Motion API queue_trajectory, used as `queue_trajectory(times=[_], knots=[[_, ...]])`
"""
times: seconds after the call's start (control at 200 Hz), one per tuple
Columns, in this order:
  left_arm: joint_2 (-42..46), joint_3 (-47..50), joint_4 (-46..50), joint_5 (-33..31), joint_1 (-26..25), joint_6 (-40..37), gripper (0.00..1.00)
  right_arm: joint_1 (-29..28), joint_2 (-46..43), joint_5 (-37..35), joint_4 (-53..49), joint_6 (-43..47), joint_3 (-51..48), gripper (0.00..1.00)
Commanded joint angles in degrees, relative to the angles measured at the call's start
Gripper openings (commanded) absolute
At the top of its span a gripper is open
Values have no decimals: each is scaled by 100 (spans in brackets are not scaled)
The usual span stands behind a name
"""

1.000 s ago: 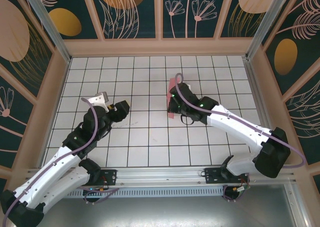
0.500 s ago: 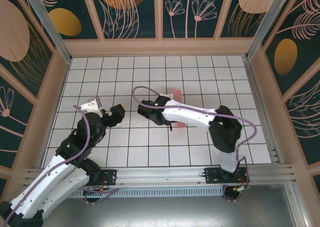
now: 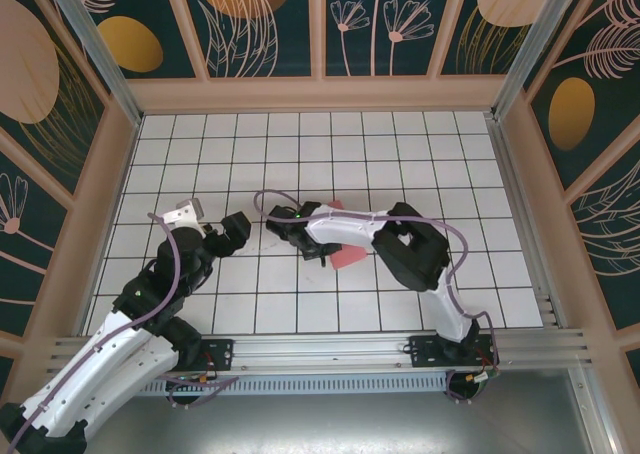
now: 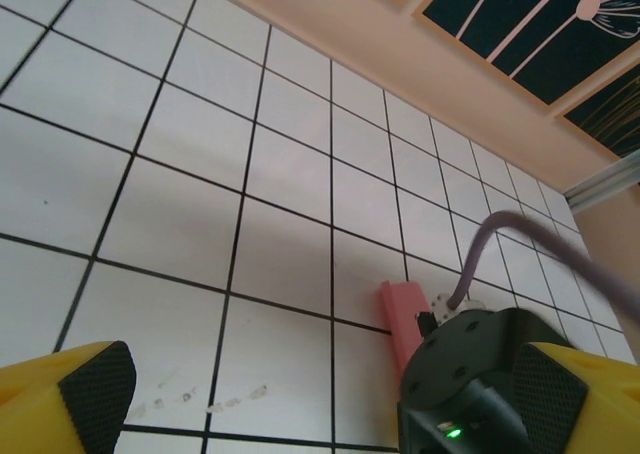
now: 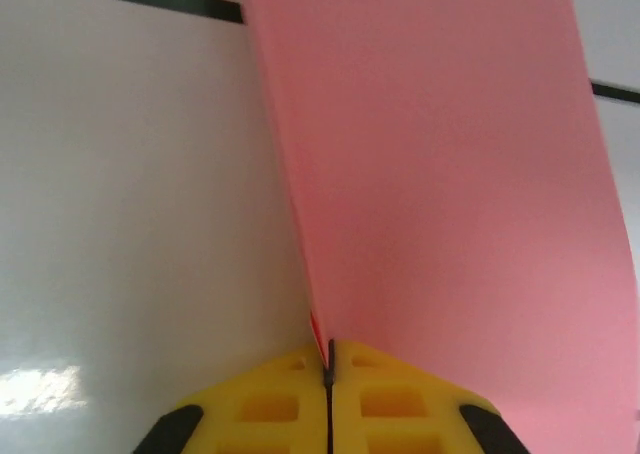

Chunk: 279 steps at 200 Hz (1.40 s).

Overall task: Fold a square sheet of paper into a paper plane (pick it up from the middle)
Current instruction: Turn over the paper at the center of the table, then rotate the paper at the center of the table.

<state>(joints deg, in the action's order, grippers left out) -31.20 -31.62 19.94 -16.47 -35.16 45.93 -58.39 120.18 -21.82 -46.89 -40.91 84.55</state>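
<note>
Right pincer pinching the pink paper; left pincer spread wide.
Light, floppy and easily creased, it is probably best held along its stiffer folded middle edge.

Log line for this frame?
left gripper: open, empty | right gripper: shut on pink paper | grippers: close together

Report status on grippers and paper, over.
Left jaws wide open, empty. Right jaws shut on the pink paper. Right arm's wrist partly hides the paper from the left side.
</note>
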Motion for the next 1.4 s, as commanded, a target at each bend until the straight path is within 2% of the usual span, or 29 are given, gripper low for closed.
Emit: queue_trajectory(times=[0.0, 0.095, 0.16, 0.26, 0.325, 0.445, 0.555, 0.615, 0.791, 0.981, 1.156, 1.231, 1.391], knots=[[13, 120, -50, 289, 17, 221, 98, 174, -269, 1789, 1729, 192, -579, 21], [-48, 129, -70, 313, 19, 305, 98, 246, -834, 2297, 2365, 257, -993, 40], [-103, 113, -69, 359, 15, 360, 99, 328, -1283, 2301, 2602, 193, -1275, 50], [-165, 167, -134, 485, 22, 401, 99, 659, -2026, 2764, 3324, 134, -1995, 53], [-218, 274, -264, 601, 22, 416, 99, 914, -2447, 3293, 4008, 76, -2565, 48], [-488, 459, -632, 904, 18, 430, 98, 1301, -2943, 3607, 4684, -14, -3329, 38], [-876, 536, -1026, 1219, 14, 472, 99, 1597, -2973, 3912, 4957, -17, -3718, 18], [-1081, 584, -1292, 1362, 17, 515, 98, 1676, -2914, 4068, 5087, -46, -3850, 12], [-1808, 527, -1884, 1611, 18, 636, 98, 1722, -2679, 4046, 5491, -503, -4270, 5], [-2643, 312, -2402, 1865, 16, 703, 99, 1624, -2495, 3875, 6282, -1522, -4856, 5], [-3415, -23, -2754, 2127, 18, 675, 96, 1439, -2420, 3424, 6000, -2156, -4764, 7], [-3792, -227, -2863, 2269, 18, 654, 91, 1418, -2362, 3440, 6196, -2660, -4865, 7], [-4643, -749, -3036, 2578, 16, 696, 74, 1419, -2324, 3857, 7736, -3611, -5412, 7]])
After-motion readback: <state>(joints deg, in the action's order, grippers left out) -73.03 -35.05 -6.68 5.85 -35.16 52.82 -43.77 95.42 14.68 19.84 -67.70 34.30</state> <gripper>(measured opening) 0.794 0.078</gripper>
